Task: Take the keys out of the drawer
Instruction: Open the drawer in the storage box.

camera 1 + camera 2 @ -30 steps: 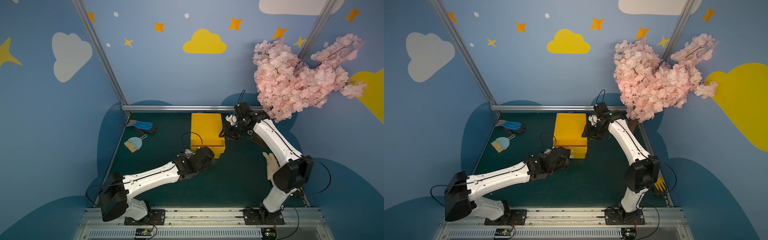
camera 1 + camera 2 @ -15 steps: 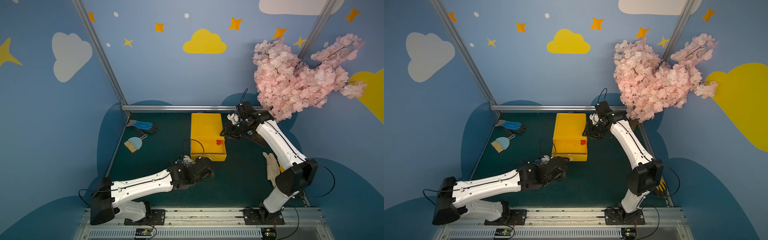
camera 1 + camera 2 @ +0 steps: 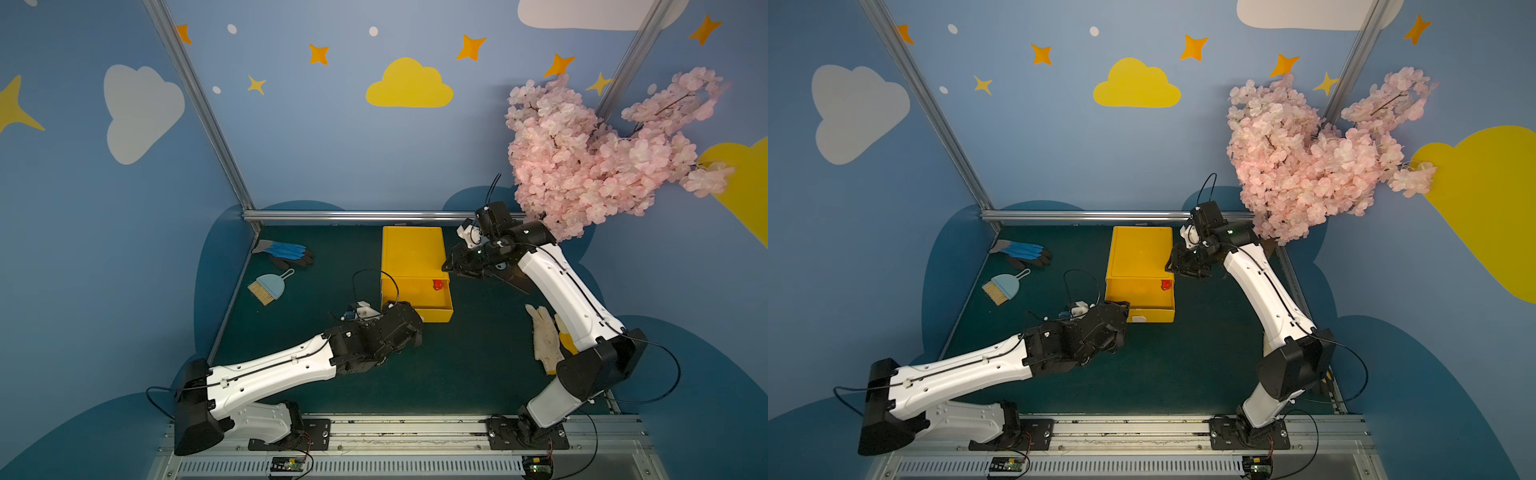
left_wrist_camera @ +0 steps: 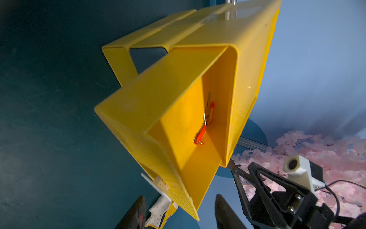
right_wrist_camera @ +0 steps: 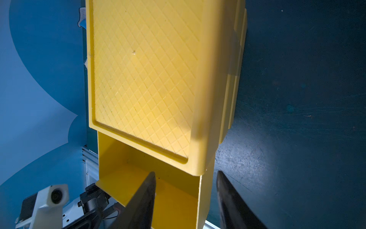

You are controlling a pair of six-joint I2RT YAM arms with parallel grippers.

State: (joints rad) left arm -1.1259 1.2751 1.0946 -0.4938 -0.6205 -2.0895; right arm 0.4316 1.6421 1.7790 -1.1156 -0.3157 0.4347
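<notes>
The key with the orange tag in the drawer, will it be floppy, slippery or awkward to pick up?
The key looks thin and lies flat on the drawer floor, so it is probably hard to get under and may slide on smooth plastic. Its orange tag seems loosely linked, so lifting one part will likely leave the other dangling.

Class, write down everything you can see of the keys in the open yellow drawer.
The keys are a small bunch: a slim metal key joined to an oblong orange-red plastic tag. They lie flat on the floor of the pulled-out yellow drawer, close to one side wall. Only the drawer touches them; nothing grips them.
</notes>
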